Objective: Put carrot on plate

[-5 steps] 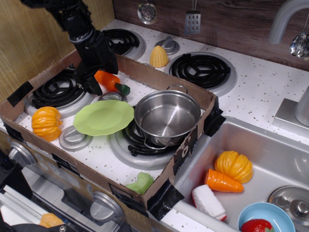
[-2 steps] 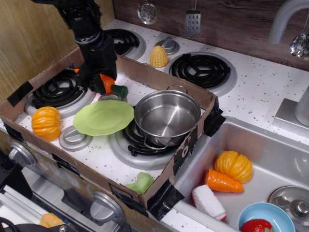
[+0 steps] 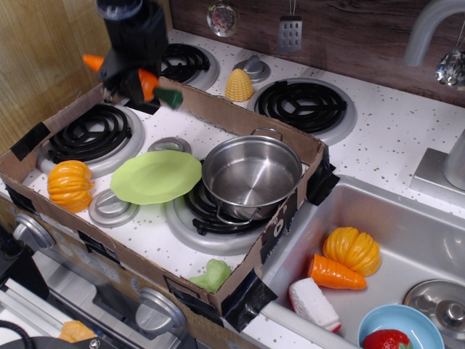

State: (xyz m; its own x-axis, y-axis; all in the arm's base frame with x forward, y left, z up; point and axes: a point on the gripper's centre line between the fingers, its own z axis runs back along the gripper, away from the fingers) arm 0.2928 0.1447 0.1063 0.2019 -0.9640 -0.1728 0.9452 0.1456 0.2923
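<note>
My black gripper (image 3: 125, 81) is at the upper left, raised above the back left burner. It is shut on the carrot (image 3: 147, 84), a long orange toy with a dark green stem end pointing right; its tapered tip sticks out to the left of the fingers. The carrot hangs in the air, clear of the stove. The lime-green plate (image 3: 155, 176) lies flat inside the cardboard tray, below and slightly right of the gripper, touching the steel pot (image 3: 251, 174).
The cardboard tray (image 3: 240, 118) walls surround the plate, the pot and an orange pumpkin (image 3: 70, 185). A corn cob (image 3: 239, 85) stands behind it. The sink (image 3: 429, 225) at right holds another pumpkin, a stubby carrot piece (image 3: 334, 273) and a blue bowl (image 3: 399, 327).
The gripper closed on the carrot that lay on the stove top and lifted it up and slightly left, out above the tray's back wall.
</note>
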